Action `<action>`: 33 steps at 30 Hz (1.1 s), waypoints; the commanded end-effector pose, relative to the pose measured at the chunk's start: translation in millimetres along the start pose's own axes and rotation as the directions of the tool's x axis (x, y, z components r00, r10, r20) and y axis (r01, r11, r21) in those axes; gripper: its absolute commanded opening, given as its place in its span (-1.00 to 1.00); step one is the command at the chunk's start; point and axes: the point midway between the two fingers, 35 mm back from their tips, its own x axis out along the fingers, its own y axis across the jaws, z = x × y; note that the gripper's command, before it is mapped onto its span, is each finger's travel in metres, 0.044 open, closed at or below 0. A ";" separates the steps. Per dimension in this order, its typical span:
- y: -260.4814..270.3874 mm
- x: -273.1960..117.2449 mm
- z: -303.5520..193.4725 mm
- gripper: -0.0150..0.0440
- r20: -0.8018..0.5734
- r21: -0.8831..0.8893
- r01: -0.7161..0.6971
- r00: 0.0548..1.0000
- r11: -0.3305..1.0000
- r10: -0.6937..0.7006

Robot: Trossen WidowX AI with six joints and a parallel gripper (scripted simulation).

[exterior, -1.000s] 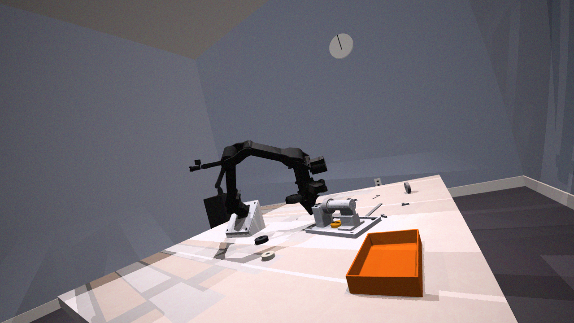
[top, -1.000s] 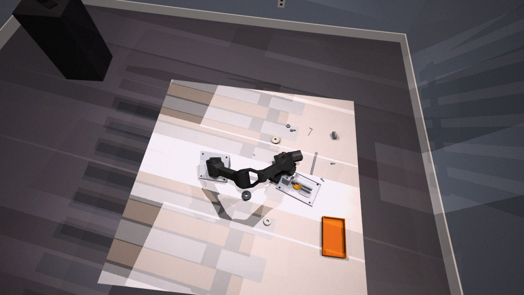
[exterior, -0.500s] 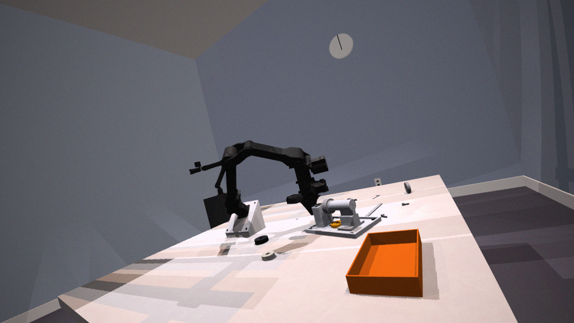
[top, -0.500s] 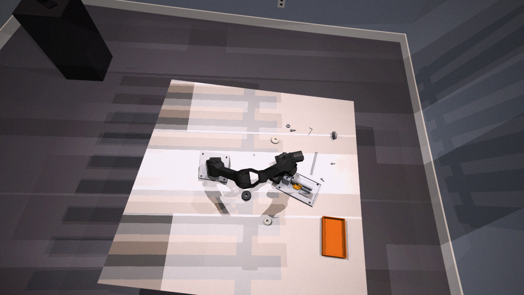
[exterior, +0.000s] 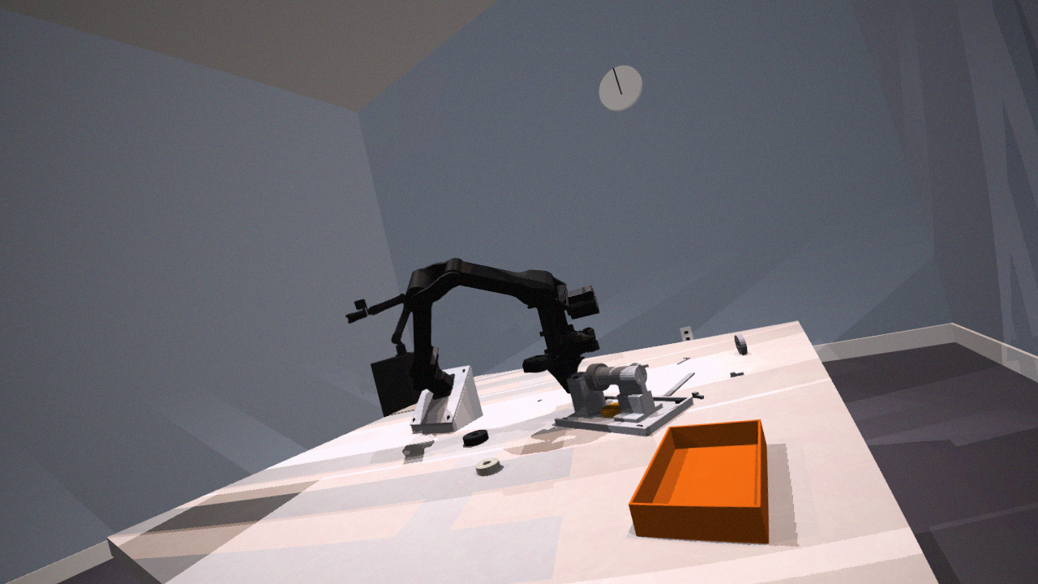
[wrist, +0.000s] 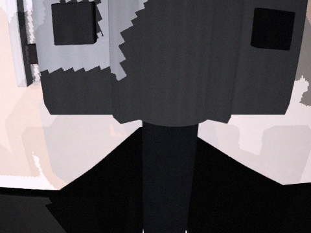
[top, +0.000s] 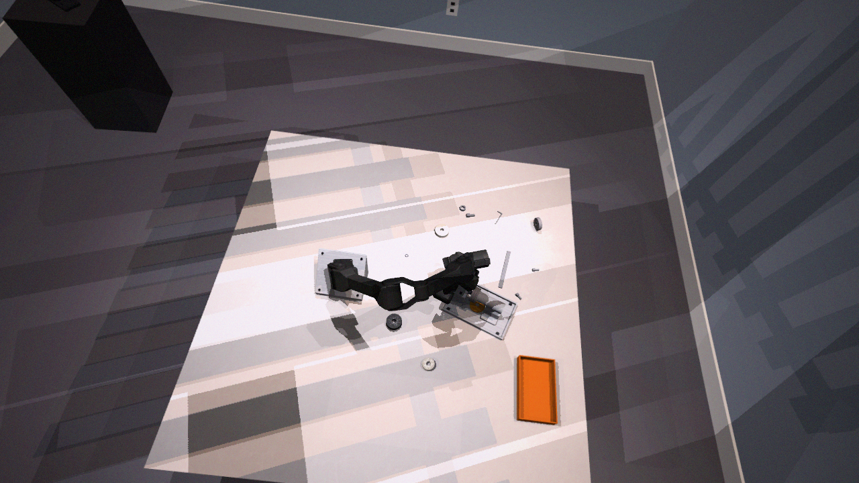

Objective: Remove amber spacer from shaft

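Observation:
My gripper is shut on the dark shaft, at the arm-side end of the fixture. The shaft runs from between the fingers straight to a grey block. The grey horizontal cylinder sits on its pedestal at the far side, with a wider round collar at its near end. The amber spacer lies low on the baseplate, between block and pedestal, off the shaft. The shaft's inner part and any spacers on it are hidden.
An orange tray stands beside the fixture. A dark ring, a cream ring and a white ring lie loose. A grey bar, small screws and a dark wheel lie farther back.

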 end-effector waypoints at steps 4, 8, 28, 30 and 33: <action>0.9 -1.9 7.3 -0.49 0.010 0.004 -0.005 1.000 1.000 0.005; 0.9 -1.9 8.2 -0.49 0.010 0.004 -0.005 1.000 1.000 0.005; 0.8 -1.8 11.5 -0.49 0.010 0.004 -0.005 1.000 1.000 0.005; 0.8 -1.8 11.9 -0.49 0.010 0.004 -0.005 1.000 1.000 0.005; 0.8 -1.8 12.4 -0.49 0.010 0.004 -0.005 1.000 1.000 0.005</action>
